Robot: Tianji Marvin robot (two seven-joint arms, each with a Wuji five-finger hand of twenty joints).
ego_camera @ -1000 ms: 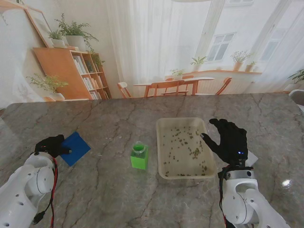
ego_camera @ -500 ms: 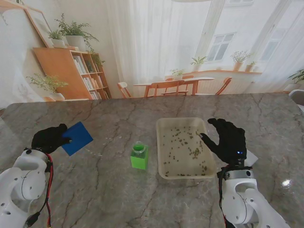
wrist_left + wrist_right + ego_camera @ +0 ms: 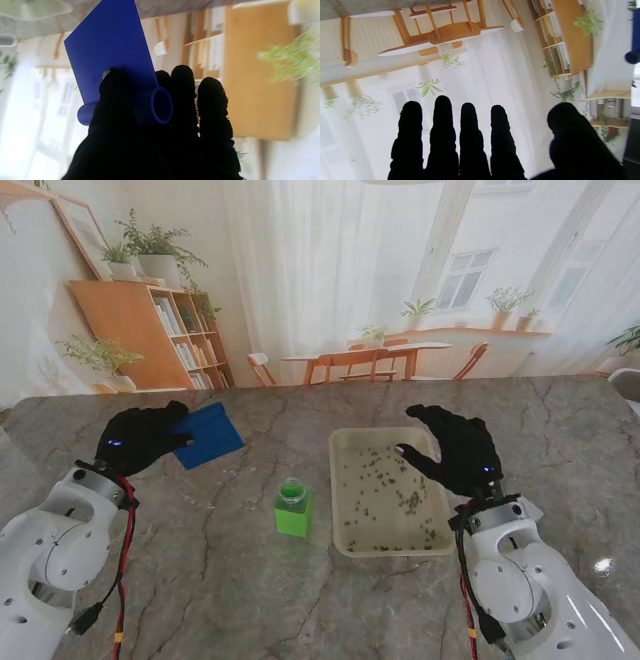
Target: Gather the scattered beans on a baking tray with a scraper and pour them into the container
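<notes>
My left hand [image 3: 143, 437] in its black glove is shut on the blue scraper [image 3: 208, 434], held in the air over the table's left side. The left wrist view shows the scraper [image 3: 110, 50] as a flat blade with a tubular handle pinched between thumb and fingers [image 3: 183, 82]. The cream baking tray [image 3: 344, 532] lies right of centre with several small beans [image 3: 392, 476] scattered in it. A green container [image 3: 293, 509] stands just left of the tray. My right hand [image 3: 455, 450] hovers open over the tray's right rim, its fingers [image 3: 467, 130] spread and empty.
The grey marble table [image 3: 220, 580] carries only the tray and the container. Beyond its far edge are a wooden bookshelf [image 3: 150, 330], chairs and a dining table [image 3: 375, 360]. A corner of the scraper [image 3: 634, 37] shows in the right wrist view.
My left hand has lifted the scraper off the table and carried it up and to the right, toward the tray. My right hand has risen and moved slightly farther from me over the tray's rim.
</notes>
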